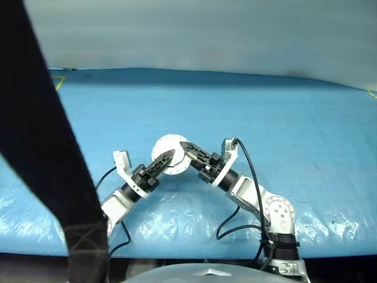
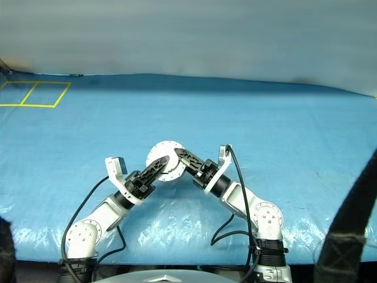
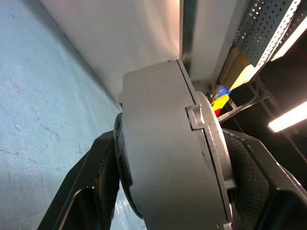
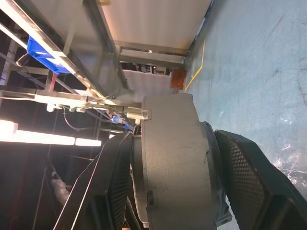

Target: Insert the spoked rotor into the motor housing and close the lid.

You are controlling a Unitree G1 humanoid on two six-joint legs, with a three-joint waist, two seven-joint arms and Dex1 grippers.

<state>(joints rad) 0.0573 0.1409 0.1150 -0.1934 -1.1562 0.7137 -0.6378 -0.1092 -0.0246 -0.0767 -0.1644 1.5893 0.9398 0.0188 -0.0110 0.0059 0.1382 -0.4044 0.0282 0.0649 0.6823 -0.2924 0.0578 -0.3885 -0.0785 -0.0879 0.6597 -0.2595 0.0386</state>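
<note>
The round silvery metal motor housing (image 2: pixel 166 160), a thick matte-grey drum with a small latch tab on its seam, hangs above the middle of the glossy blue plastic-covered worktop (image 2: pixel 294 147). The left claw (image 2: pixel 156 167) and the right claw (image 2: pixel 179 155) each clench it between black textured fingers (image 3: pixel 252 167).

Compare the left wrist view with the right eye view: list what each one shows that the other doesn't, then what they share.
Left wrist view alone: the grey rim of the motor housing side-on, with a seam and a small tab, and shelving behind it.

Right eye view alone: the housing's round pale face, the right gripper closed on it from the other side, the blue table and its yellow lines.

Both: the left gripper with its fingers around the housing, held up off the table.
</note>
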